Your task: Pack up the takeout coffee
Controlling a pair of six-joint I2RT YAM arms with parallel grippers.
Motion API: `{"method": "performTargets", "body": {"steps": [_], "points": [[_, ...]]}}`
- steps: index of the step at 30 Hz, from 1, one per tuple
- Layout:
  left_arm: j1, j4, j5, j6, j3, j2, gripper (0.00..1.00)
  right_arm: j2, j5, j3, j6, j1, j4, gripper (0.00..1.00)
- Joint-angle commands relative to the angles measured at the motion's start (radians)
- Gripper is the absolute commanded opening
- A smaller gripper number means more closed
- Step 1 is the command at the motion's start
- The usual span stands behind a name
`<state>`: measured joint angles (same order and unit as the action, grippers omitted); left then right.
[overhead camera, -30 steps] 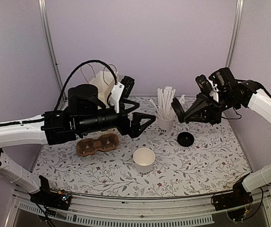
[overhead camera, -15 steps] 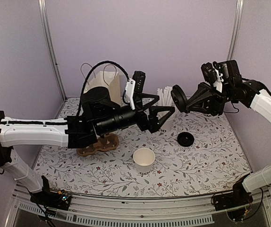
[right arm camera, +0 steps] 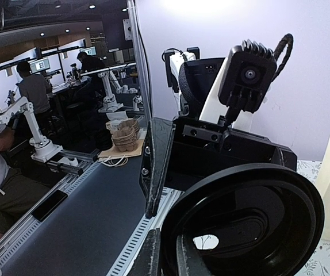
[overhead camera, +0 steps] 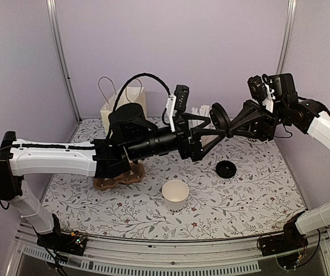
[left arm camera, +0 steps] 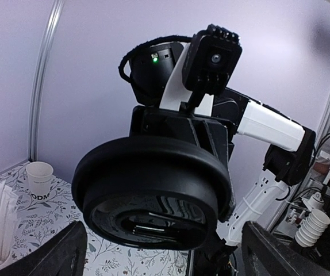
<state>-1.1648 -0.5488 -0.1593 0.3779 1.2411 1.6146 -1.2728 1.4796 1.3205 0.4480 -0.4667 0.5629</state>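
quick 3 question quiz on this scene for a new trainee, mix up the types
1. True or false: the right claw holds a black lid up in the air.
2. Where is the second lid? A) on top of the cup B) on the table, right of the cup C) in the left claw
3. Fill in: the left claw, reaching towards the held lid, is ___ (open or shut).

Key: 1 true; 2 B; 3 open
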Motion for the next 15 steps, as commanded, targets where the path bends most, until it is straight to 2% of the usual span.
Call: {"method": "performTargets", "body": {"steps": [1, 15], "points": [[0.006, -0.037, -0.024, 0.034, 0.032, 0.015, 0.94, 0.026, 0.029, -0.013, -0.018, -0.007, -0.027, 0.1], [0.02, -0.06, -0.074, 0.049, 0.056, 0.051, 0.88, 0.025, 0.039, -0.028, -0.049, -0.008, -0.054, 0.1]]}}
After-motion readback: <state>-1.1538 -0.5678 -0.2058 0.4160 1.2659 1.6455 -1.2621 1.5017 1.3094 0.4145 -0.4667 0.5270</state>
